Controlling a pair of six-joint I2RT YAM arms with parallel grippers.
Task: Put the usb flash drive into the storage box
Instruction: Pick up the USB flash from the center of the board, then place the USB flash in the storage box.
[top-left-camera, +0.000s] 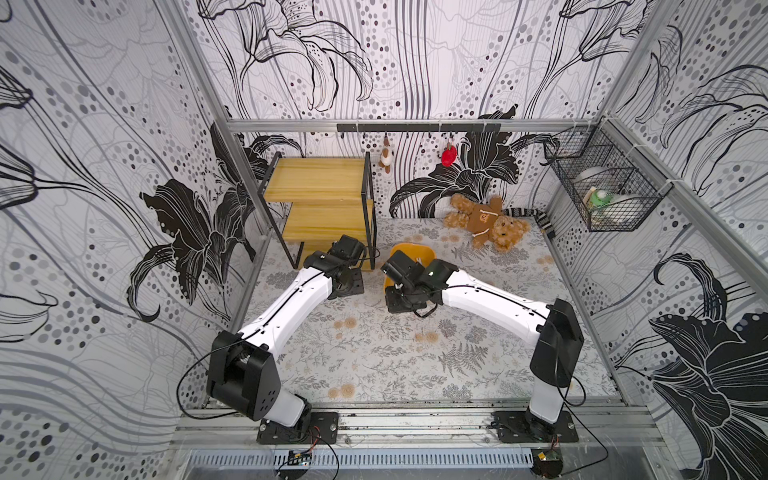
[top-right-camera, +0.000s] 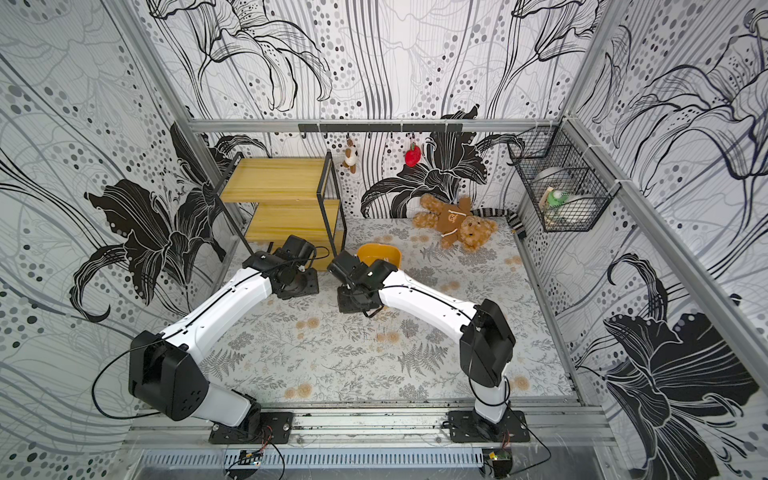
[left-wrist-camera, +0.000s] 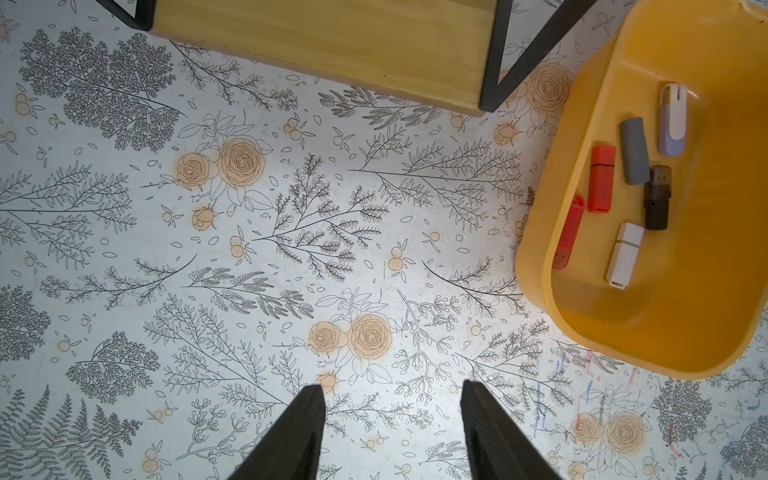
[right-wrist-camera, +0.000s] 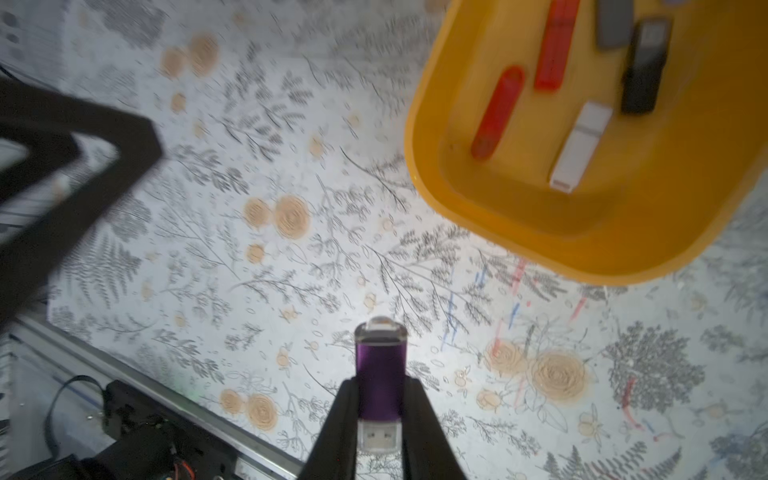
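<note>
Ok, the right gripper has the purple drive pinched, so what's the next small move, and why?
Probably carry the right gripper sideways until the purple flash drive hangs over the storage box. The drive is clamped in its jaws over the table, short of the box, which sits off to one side with free room on its floor.

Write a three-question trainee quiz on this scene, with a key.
1. True or false: the right hand is shut on a purple flash drive.
2. How many flash drives lie inside the yellow box?
3. The left hand is: A) gripping a drive, B) open and empty above the table, C) down inside the box.

Key: 1 true; 2 six; 3 B.
</note>
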